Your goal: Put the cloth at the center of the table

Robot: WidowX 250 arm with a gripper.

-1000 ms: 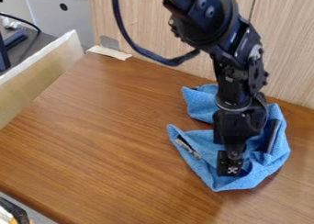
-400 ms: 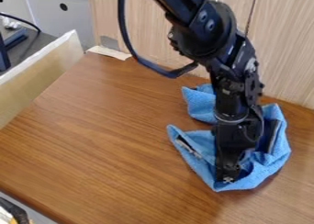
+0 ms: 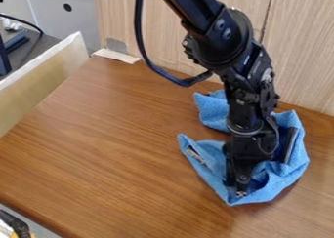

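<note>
The black gripper [image 3: 240, 189] points down into the blue cloth [image 3: 279, 179], low over the cloth's front part on the right side of the table [image 3: 124, 149]. The cloth lies crumpled near the back wall, with one fold reaching up behind the arm and another spreading to the left. The arm hides the cloth's middle. I cannot make out whether any fabric is held.
Behind the cloth stands a light wooden panel [image 3: 300, 51]. A pale board [image 3: 46, 81] borders the table at the left. Dark and yellow items [image 3: 16, 225] sit beyond the table's lower left edge.
The gripper has moved down and slightly left, toward the cloth's front edge, and its wrist has turned. The cloth has stayed nearly the same.
</note>
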